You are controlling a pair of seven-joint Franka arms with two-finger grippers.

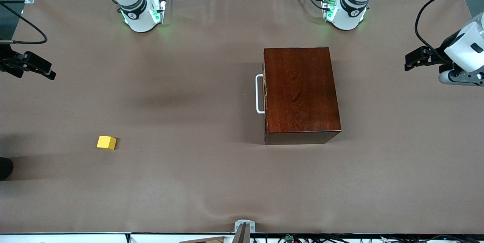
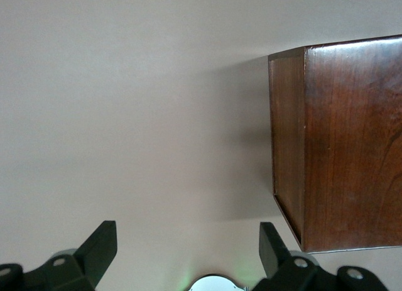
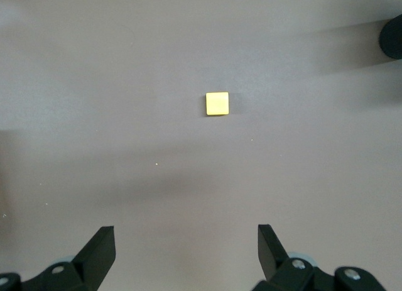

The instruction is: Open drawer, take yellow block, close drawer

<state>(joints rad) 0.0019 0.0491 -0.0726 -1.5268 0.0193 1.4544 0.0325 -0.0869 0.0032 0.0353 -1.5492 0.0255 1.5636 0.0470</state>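
Here the small bright yellow block point(image 1: 106, 142) lies bare on the table point(image 1: 189, 182), the dark glossy box's drawer point(image 1: 264, 93) closed; the left gripper point(image 2: 188, 250) and right gripper point(image 3: 186, 253) hang released, empty.

Left gripper point(image 2: 187, 253) jaws apart, beside wooden box point(image 2: 342, 143).

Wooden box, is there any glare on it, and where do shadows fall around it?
Front view: the box top shows only a soft sheen, and its shadow falls on the table toward the handle. Left wrist view: a bright streak along the box's top edge, shadow beside its side face.
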